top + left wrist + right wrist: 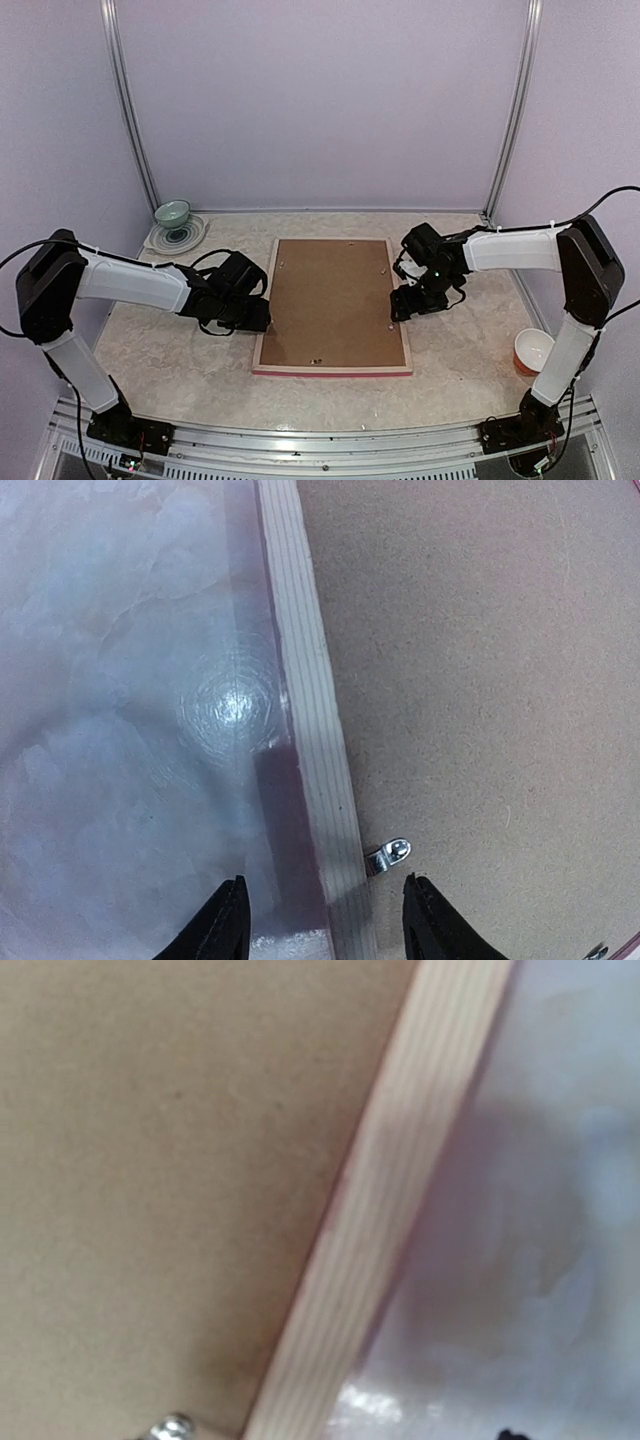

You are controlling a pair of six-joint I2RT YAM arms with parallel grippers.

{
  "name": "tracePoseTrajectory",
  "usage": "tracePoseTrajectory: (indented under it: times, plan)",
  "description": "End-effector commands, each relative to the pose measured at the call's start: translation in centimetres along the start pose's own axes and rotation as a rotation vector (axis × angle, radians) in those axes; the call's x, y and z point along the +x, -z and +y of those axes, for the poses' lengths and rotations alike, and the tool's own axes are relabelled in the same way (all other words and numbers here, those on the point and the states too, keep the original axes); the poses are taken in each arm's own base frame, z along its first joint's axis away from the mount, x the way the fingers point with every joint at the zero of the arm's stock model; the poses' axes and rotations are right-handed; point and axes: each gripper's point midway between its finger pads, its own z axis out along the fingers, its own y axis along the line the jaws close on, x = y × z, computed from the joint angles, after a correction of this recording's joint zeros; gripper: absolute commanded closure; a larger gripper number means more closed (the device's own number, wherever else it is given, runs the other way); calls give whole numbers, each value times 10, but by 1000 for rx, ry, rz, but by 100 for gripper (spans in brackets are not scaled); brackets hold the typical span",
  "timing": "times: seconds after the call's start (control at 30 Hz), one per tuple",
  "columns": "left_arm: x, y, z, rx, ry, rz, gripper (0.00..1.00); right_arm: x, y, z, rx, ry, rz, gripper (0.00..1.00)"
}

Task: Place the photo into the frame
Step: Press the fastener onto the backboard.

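The frame (330, 370) lies face down in the middle of the table, its pale wood back up. A plain brown backing board (330, 300) fills it, and the photo is hidden. My left gripper (263, 318) is at the frame's left rail (315, 730). It is open, one finger over the table and the other over the board (480, 680), beside a small metal tab (390, 855). My right gripper (401, 308) is at the right rail (390, 1220). It is open, and only one fingertip (510, 1435) shows, clear of the rail.
A green bowl (172, 213) sits on a round patterned mat at the back left corner. An orange and white cup (533, 350) stands near the right arm's base. Pale walls close the table in on three sides.
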Motion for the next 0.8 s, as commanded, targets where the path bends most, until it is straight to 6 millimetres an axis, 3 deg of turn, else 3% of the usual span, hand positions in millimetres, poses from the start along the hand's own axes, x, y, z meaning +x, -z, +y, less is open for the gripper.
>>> tracePoseTrajectory:
  times: [0.0,0.57,0.77]
  plan:
    - [6,-8,3,1,6,12,47,3,2,10,-31,16,1,25]
    - [9,-11,-2,26,14,26,47,16,-16,18,-38,40,61,25]
    - [9,-11,-3,32,15,27,47,22,-22,7,27,44,88,27]
